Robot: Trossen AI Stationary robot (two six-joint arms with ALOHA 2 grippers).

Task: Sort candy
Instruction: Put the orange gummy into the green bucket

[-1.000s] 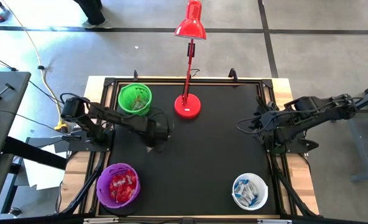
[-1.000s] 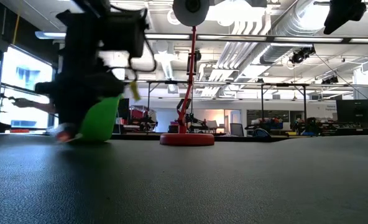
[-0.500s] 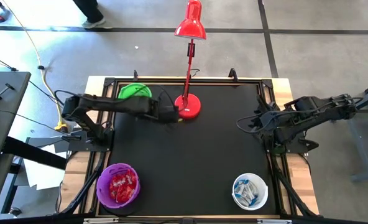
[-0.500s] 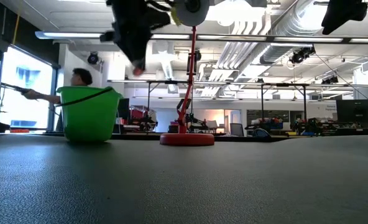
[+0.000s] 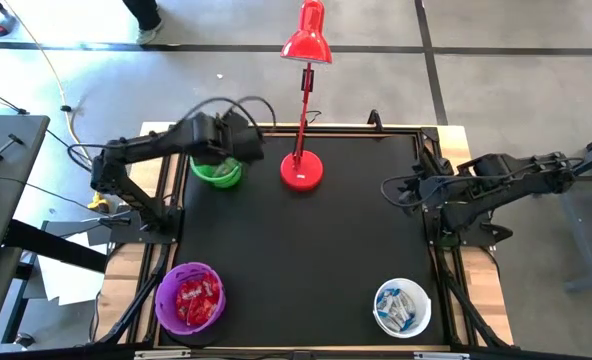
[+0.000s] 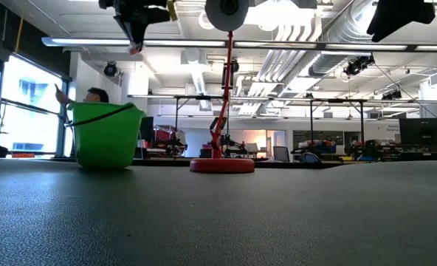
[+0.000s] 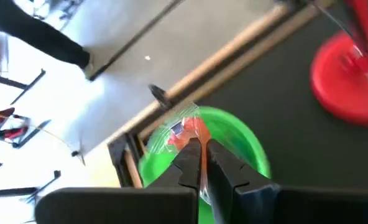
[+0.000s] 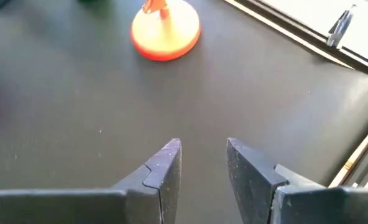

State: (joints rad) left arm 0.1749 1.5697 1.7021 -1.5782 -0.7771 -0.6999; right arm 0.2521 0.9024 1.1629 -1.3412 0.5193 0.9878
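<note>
Two arms flank my black counter (image 5: 316, 260). A red lamp (image 5: 303, 110) stands at its far edge, a green bowl (image 5: 216, 172) just beside it on the left, a purple bowl (image 5: 189, 298) of red candy and a white bowl (image 5: 403, 308) of blue-and-white candy in the near corners. My left end effector (image 7: 200, 152) hangs over the green bowl, pinched tight on an orange candy (image 7: 185, 134). My right end effector (image 8: 202, 155) waits at the right edge, fingers parted, holding nothing.

Two dark jointed arms; black looping cables; each hand (image 7: 202, 163) with two dark tapered fingers.
</note>
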